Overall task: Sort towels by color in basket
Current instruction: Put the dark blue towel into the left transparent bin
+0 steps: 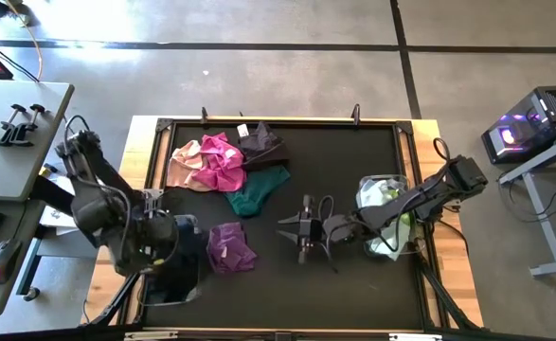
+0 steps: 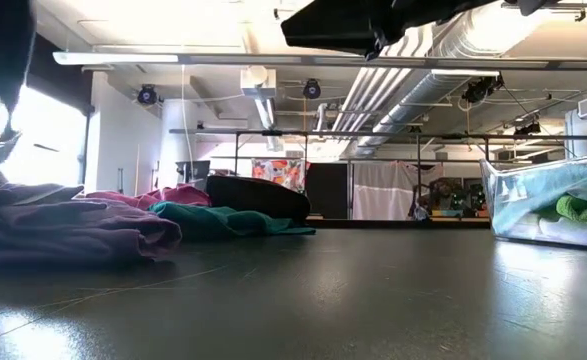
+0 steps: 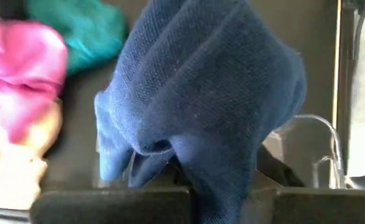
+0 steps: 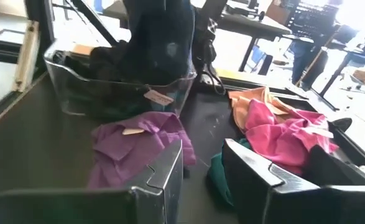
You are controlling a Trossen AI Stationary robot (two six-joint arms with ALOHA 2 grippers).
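1. A navy towel (image 3: 201, 106) hangs from the left hand (image 1: 169, 239), which is clenched on it above a clear bin (image 4: 76, 78) at the near left corner of the black surface (image 1: 353, 180); dark cloths already lie inside that bin.
2. A purple towel (image 1: 230, 248) lies crumpled on the surface just beside that bin.
3. Farther back on the left lie a teal towel (image 1: 259, 192), a magenta towel (image 1: 223, 161) touching a pale peach-pink towel (image 1: 185, 163), and a black towel (image 1: 261, 144), all bunched close together.
4. A second clear bin (image 2: 533, 200) stands at the right edge of the surface, holding white, pale mint and lime cloths.
5. The right hand (image 1: 301, 229) hovers over the middle of the surface, its fingers (image 4: 257, 165) parted with nothing between them, pointing toward the towels on the left.
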